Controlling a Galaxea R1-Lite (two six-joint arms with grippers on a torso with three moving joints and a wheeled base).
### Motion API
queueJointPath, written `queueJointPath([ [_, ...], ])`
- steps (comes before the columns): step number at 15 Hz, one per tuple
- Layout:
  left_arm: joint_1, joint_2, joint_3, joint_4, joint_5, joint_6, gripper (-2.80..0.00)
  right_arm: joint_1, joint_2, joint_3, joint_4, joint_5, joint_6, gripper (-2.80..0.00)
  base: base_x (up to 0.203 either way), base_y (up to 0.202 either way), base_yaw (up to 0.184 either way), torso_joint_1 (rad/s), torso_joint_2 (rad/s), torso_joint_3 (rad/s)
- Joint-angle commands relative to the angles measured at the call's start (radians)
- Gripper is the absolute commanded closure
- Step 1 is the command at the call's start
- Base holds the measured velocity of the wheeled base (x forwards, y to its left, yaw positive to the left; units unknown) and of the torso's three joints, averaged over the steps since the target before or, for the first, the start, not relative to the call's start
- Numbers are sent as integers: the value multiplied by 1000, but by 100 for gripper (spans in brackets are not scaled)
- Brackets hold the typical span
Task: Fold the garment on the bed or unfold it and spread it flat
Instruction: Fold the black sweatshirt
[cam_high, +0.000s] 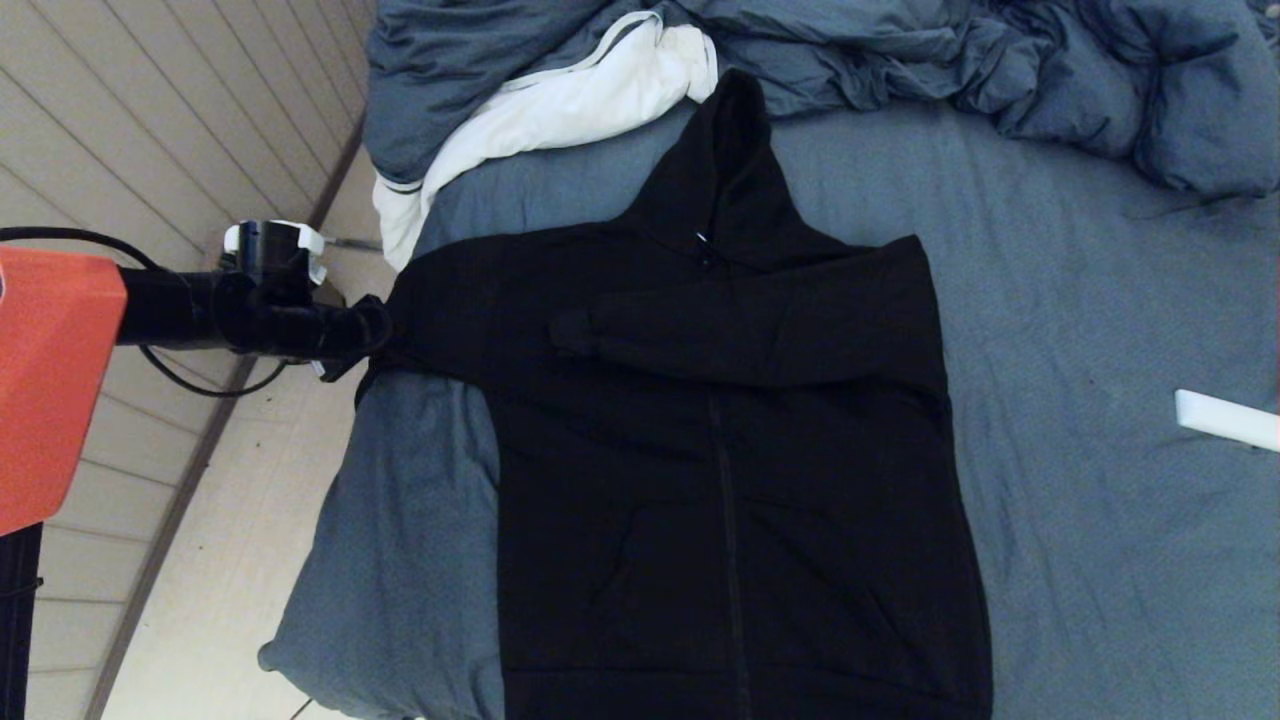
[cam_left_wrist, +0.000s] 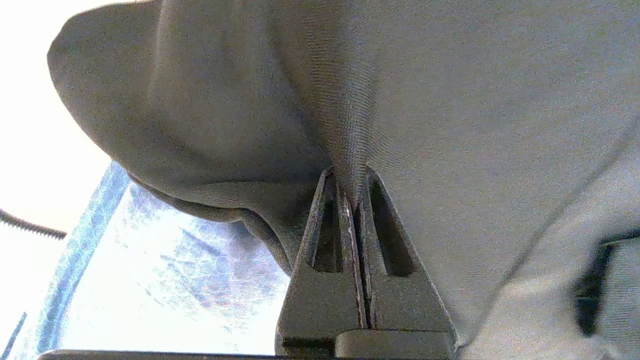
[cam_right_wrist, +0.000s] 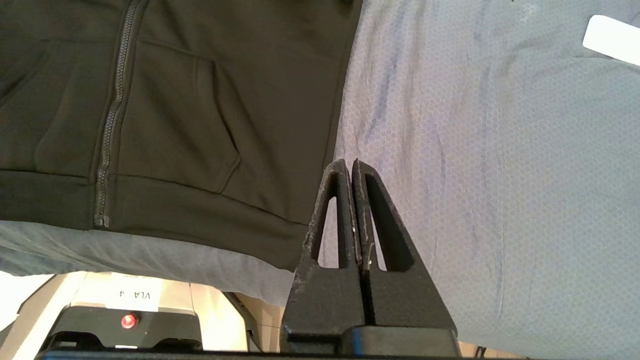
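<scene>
Garment: flat on bed; left gripper clamped on its sleeve at the bed's left edge; right gripper closed, empty.

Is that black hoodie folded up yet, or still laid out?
Partly folded: the hoodie lies flat on the bed, zipped, with one sleeve across its chest. The other sleeve stretches sideways.
</scene>
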Motion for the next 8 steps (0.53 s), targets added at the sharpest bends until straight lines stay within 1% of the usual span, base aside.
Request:
queueJointPath([
  [1,0,-60,8,-4,36,-4,0,0,1,0,0,1,-1,0,0,0,0,0,0,0],
  [2,-5,-82,13,-6,61,-7,0,0,1,0,0,1,-1,0,0,0,0,0,0,0],
  [4,-48,-120,10,-17,96,-3,0,0,1,0,0,1,-1,0,0,0,0,0,0,0],
  [6,-115,-147,2,-31,148,4,0,0,1,0,0,1,-1,0,0,0,0,0,0,0],
  [8,-190,-160,-10,-43,227,23,0,0,1,0,0,1,-1,0,0,0,0,0,0,0],
])
